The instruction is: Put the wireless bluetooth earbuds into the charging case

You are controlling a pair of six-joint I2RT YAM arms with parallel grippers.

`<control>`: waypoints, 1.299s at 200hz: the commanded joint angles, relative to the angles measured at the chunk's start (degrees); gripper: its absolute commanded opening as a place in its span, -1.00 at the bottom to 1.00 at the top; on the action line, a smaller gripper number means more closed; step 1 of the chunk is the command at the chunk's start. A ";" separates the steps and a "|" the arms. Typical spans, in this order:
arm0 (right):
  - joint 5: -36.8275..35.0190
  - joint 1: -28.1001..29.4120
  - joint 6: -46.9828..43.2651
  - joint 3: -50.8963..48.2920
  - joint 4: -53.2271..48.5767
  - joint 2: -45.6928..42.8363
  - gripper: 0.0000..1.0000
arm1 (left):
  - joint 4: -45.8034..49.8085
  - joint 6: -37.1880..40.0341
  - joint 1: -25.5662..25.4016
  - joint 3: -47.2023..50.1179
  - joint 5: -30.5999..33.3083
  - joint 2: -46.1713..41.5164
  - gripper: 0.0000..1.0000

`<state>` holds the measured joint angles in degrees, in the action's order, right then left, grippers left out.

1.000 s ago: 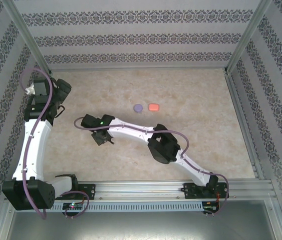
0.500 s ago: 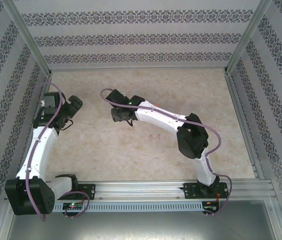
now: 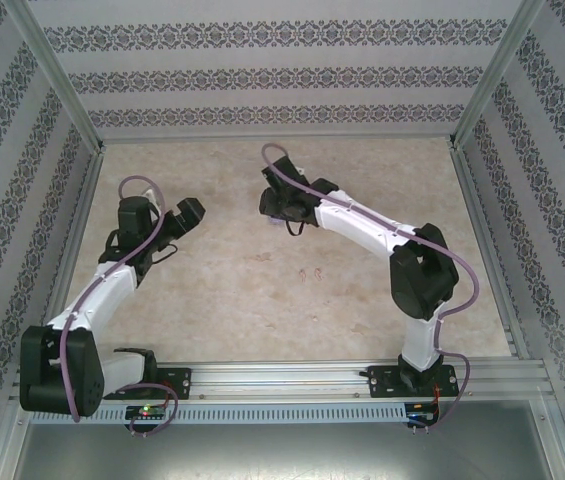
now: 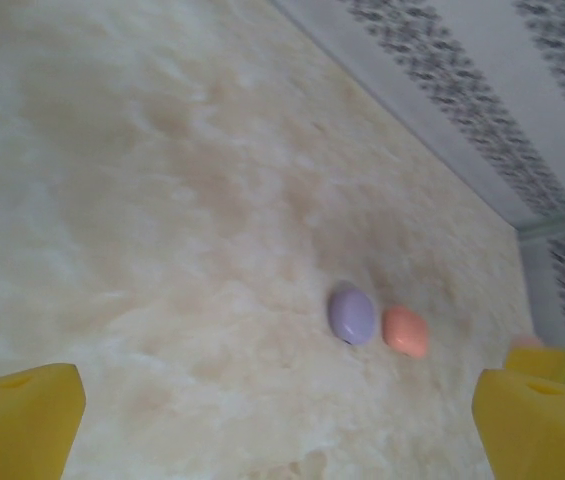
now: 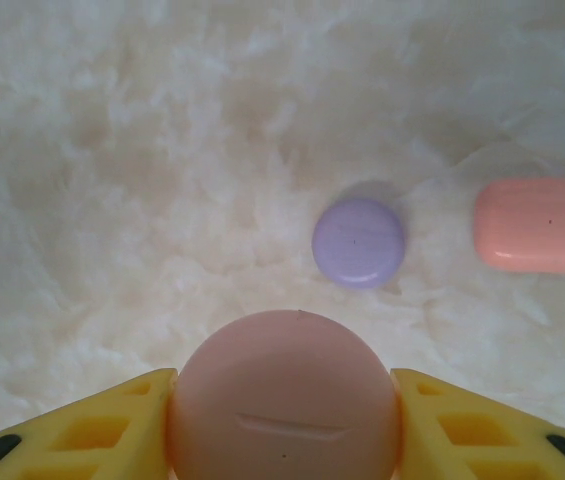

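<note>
Seen from above, a left arm (image 3: pixel 102 290) and a right arm (image 3: pixel 362 225), both white, reach over a marbled beige worktop (image 3: pixel 212 300) enclosed by patterned walls (image 3: pixel 262 70).

The right end effector (image 5: pixel 284 405) pinches a round pinkish case (image 5: pixel 284 385) between its yellow fingers (image 5: pixel 92 435). Just beyond it lie a purple round case (image 5: pixel 358 242) and, beside that but not touching, an orange-pink oblong case (image 5: pixel 540 226).

The left end effector (image 4: pixel 280 425) is empty, its fingers spread wide. It points toward those two cases from well apart.

Tiny pinkish specks (image 3: pixel 310 270) lie nearer the arm bases, well apart from the cases. They are probably marks in the worktop's pattern, though too small to be sure.

The likely risks:
- The grip sits on the case's curved sides, so the case could slip or pop free.
- Setting the pinkish case down carelessly could knock the purple case.
- Every lid in sight looks shut, so nothing can be inserted yet.
</note>
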<state>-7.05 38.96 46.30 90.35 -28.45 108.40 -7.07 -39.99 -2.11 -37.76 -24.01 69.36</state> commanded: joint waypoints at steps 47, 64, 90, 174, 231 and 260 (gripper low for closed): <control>5.74 -3.64 18.24 -4.59 9.46 -4.29 -0.29 | -24.57 3.77 -7.61 2.42 -8.62 7.91 0.99; 6.91 -4.06 22.28 -5.49 11.17 -4.50 -0.29 | -27.20 4.16 -9.37 2.10 -9.98 10.05 0.99; 8.78 -4.51 29.18 -8.51 15.78 -5.45 -0.29 | -31.09 3.84 -11.64 1.77 -10.83 12.84 0.98; 10.27 -3.14 37.28 -13.77 21.90 -9.32 -0.30 | -40.52 1.05 -16.11 -1.04 -15.23 21.00 0.72; 9.91 -1.24 38.07 -15.02 22.97 -10.90 -0.31 | -43.09 -0.26 -17.20 -2.45 -14.58 22.53 0.44; 10.01 -0.74 38.14 -15.29 23.01 -10.95 -0.31 | -43.93 -0.57 -17.82 -3.04 -14.10 23.03 0.38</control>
<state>2.87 37.67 83.81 75.64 -6.76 99.35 -46.54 -39.94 -18.83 -39.05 -37.71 91.48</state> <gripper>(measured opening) 0.480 0.698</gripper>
